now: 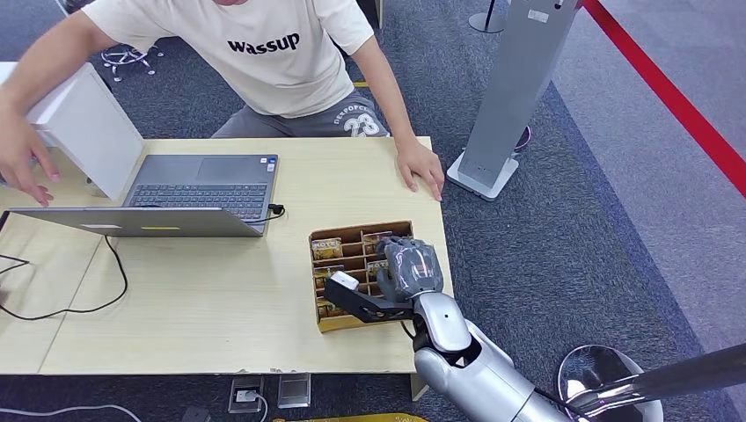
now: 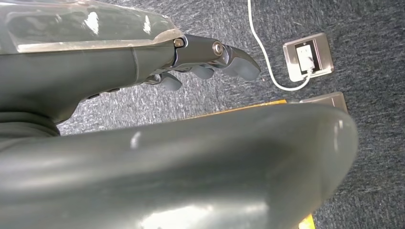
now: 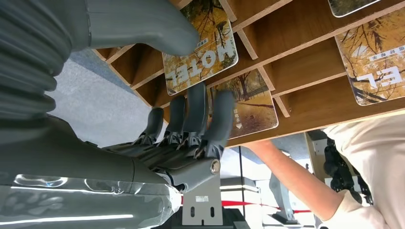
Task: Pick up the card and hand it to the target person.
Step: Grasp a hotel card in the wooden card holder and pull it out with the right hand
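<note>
A pale wooden table (image 1: 220, 299) stands on dark grey carpet, with a person (image 1: 281, 53) seated at its far side. At the table's near right corner the right hand (image 1: 409, 266) hangs over a wooden card rack (image 1: 352, 327), the landmark for everything here. In the right wrist view its dark fingers (image 3: 205, 117) reach into the rack's slots and the thumb lies against a hotel card (image 3: 203, 47); whether the card is truly pinched I cannot tell (thumb and fingers look apart rather than closed on it). More cards sit in neighbouring slots.

To do this step well, I judge the fingers should settle on one card only, clear of the thin dividers, then lift straight out along the slot.

The rack sits close to the table's right edge, so a sideways drag could push it off. Beyond the rack the person's hand (image 1: 420, 167) rests on the tabletop with bare wood between, good room for passing. A laptop (image 1: 189, 189) stands well left of the rack. The left hand (image 2: 210, 59) hangs over carpet, fingers loosely apart, holding nothing.
</note>
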